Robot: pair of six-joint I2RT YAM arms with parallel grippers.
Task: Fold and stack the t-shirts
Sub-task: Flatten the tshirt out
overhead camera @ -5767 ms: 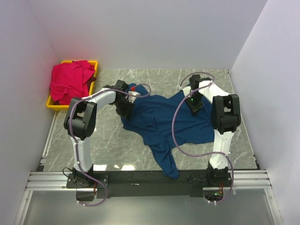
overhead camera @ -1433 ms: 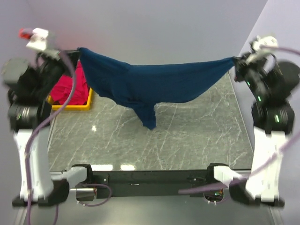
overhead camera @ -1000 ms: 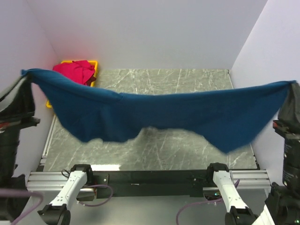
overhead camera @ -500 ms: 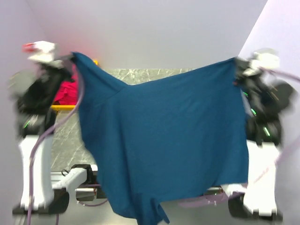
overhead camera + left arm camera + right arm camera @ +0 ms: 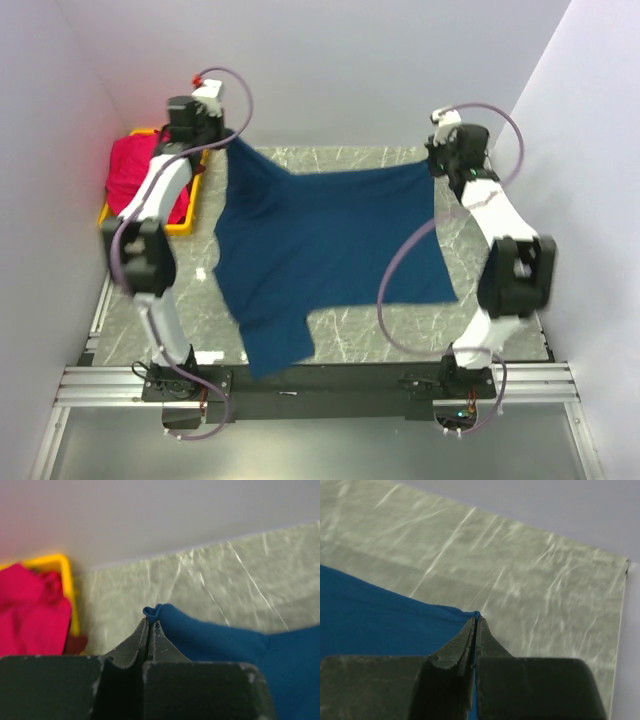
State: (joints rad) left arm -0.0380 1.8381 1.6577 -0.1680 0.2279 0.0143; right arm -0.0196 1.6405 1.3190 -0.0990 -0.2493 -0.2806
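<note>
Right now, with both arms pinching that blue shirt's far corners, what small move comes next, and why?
Probably lower both corners onto the marble table: the left gripper and right gripper are shut on the navy t-shirt, which is spread wide, its near part seemingly lying down.

The top external camera looks down from above and behind the arm bases (image 5: 185,380), far enough back to take in the whole marble table (image 5: 340,335).

The left wrist camera sits close behind the left gripper (image 5: 150,622), low and facing the far wall (image 5: 150,515). The right wrist camera sits likewise behind the right gripper (image 5: 475,621).

With the overhead, the left view shares the yellow bin (image 5: 70,590) and one navy t-shirt (image 5: 225,640) corner. The right view shares the other corner.
</note>
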